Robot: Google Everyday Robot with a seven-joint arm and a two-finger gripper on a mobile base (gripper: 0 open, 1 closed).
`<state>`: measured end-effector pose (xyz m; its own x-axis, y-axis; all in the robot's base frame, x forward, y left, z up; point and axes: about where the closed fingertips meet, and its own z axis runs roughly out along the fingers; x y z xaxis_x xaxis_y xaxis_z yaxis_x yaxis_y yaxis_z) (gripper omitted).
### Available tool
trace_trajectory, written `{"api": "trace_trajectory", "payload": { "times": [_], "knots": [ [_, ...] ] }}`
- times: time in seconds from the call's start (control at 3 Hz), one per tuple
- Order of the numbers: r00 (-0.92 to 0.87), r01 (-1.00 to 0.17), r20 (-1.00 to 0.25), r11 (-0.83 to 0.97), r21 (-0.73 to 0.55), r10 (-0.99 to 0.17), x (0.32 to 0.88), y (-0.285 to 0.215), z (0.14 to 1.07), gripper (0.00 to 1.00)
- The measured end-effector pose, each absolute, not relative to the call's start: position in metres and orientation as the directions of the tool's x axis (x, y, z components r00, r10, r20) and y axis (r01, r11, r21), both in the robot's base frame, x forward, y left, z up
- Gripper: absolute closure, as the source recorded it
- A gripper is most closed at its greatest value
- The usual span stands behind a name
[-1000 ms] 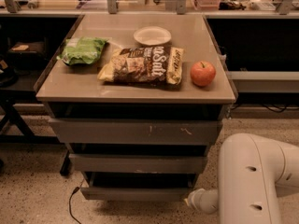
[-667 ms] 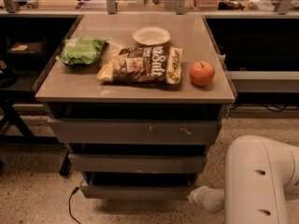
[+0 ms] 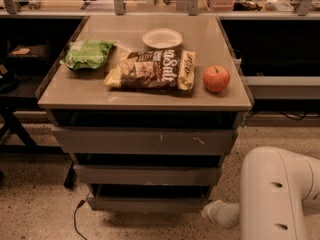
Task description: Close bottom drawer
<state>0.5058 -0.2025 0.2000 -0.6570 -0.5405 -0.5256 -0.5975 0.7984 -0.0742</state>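
The cart (image 3: pixel 145 99) has three grey drawers. The bottom drawer (image 3: pixel 150 204) is the narrowest, with a slim plain front low near the floor and a dark gap above it; it stands out a little from the cart. My white arm (image 3: pixel 275 199) comes in from the bottom right. Its wrist end and gripper (image 3: pixel 212 213) sit at the right end of the bottom drawer's front, close to it. The gripper's tip is in view to the left of the wrist.
On the cart top lie a green bag (image 3: pixel 87 54), a chip bag (image 3: pixel 152 69), a white bowl (image 3: pixel 161 37) and a red apple (image 3: pixel 216 78). The wide top drawer (image 3: pixel 145 141) and middle drawer (image 3: pixel 147 175) sit above. A black cable (image 3: pixel 76 219) trails on the speckled floor at left.
My arm has shifted slightly to the right, with the wrist staying by the bottom drawer's right end. The drawer front shows no clear movement.
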Motion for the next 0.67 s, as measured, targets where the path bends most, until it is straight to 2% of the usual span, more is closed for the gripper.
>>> {"api": "trace_trajectory", "payload": {
  "times": [0.67],
  "knots": [
    [-0.709, -0.534, -0.493, 0.840, -0.092, -0.505, 0.503, -0.231, 0.150, 1.00]
  ]
}}
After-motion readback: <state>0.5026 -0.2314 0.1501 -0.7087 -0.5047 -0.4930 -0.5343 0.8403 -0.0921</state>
